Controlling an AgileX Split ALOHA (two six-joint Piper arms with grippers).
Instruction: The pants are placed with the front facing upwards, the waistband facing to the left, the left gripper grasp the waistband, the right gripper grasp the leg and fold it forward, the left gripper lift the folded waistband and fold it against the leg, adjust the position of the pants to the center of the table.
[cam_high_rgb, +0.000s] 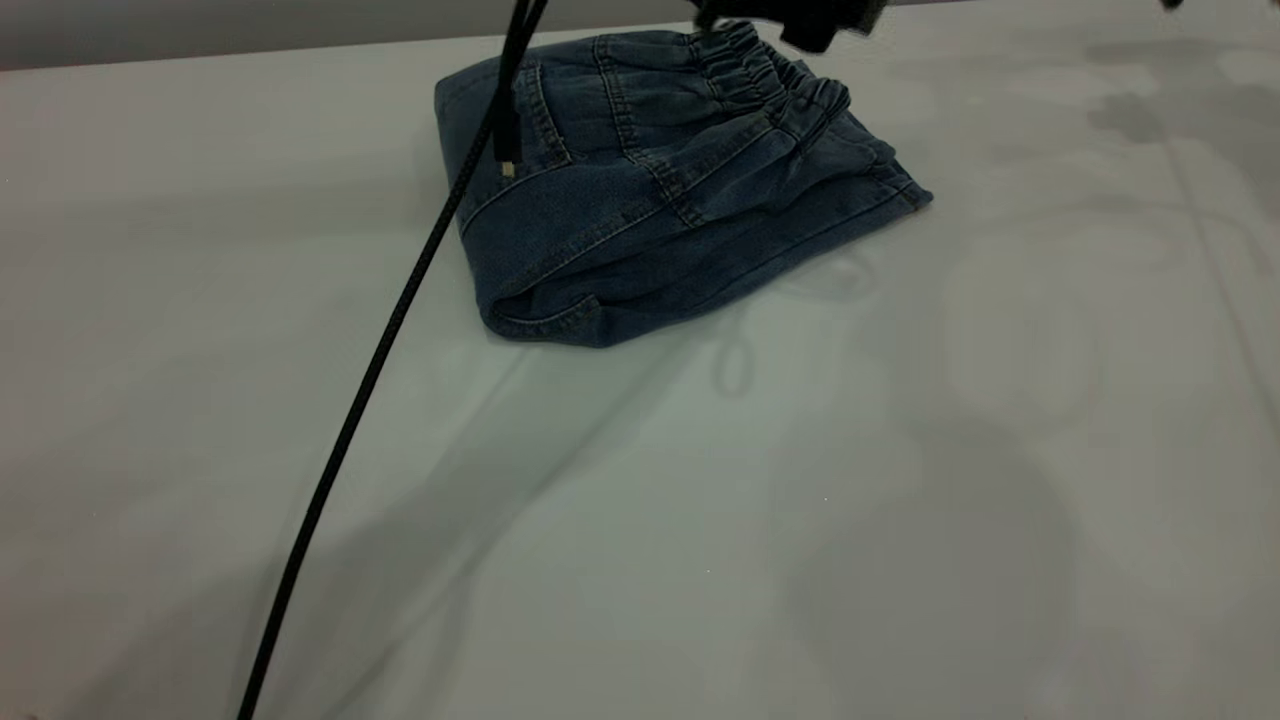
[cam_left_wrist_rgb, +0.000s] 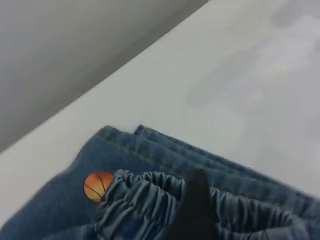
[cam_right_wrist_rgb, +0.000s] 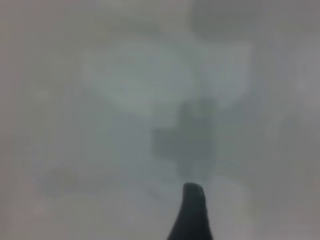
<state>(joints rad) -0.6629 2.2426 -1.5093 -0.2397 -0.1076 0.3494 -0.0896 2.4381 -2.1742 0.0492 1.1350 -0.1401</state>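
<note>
Pants (cam_high_rgb: 650, 190): folded into a compact bundle, lying on the table (cam_high_rgb: 700, 520) toward 12 o'clock in the exterior view.
Waistband (cam_high_rgb: 770, 75): on top of the fold, toward 1 o'clock of the bundle.
Print: orange basketball (cam_left_wrist_rgb: 98, 186) just beside the gathers.
Left gripper (cam_left_wrist_rgb: 196, 210): over the waistband; fingers, cannot tell.
Right gripper (cam_right_wrist_rgb: 192, 212): above bare table; fingers, cannot tell.
Cable (cam_high_rgb: 400, 300): black, crossing the bundle's 9 o'clock edge.

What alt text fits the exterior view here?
Folded blue denim pants lie on the off-white table, the gathered waistband on top at the far side. A black cable slants across the left.
</note>
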